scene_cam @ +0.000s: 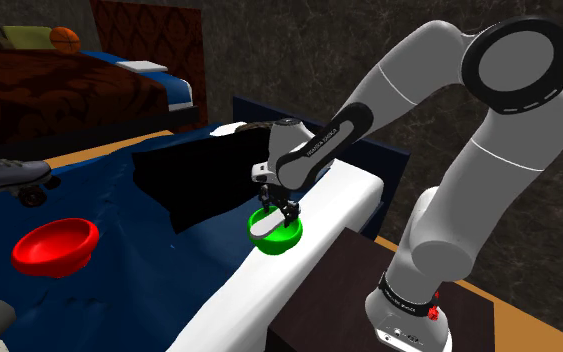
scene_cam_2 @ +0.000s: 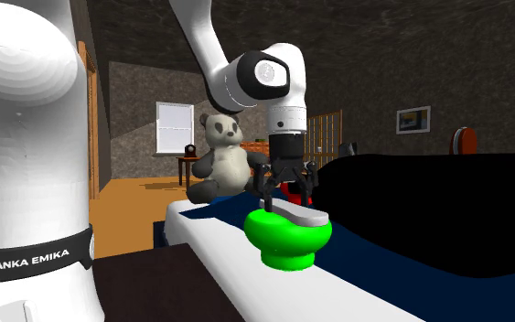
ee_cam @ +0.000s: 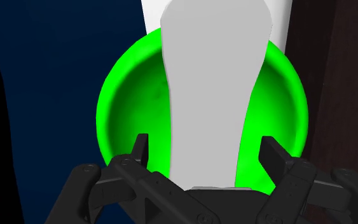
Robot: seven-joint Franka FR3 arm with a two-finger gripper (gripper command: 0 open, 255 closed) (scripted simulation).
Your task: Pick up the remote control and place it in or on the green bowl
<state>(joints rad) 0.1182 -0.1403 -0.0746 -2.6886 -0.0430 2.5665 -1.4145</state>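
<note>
Gripper [ee_cam: 206, 145] is hanging open, fingers at 9 and 3 o'clock off the grey remote [ee_cam: 212, 76], which lies 12-to-6 across the green bowl [ee_cam: 117, 105] right underneath.

We see a bright green bowl [scene_cam: 274, 235], a plain pale grey remote control [ee_cam: 212, 83] and an all-black gripper [ee_cam: 206, 145]. We find the bedcover [scene_cam: 139, 250] deep navy blue, with a plain white band [scene_cam: 269, 290] along it. We note a glossy red bowl [scene_cam: 57, 246], a dark brown stand [scene_cam: 339, 290], and a toy panda [scene_cam_2: 220, 160] patched black and white.
</note>
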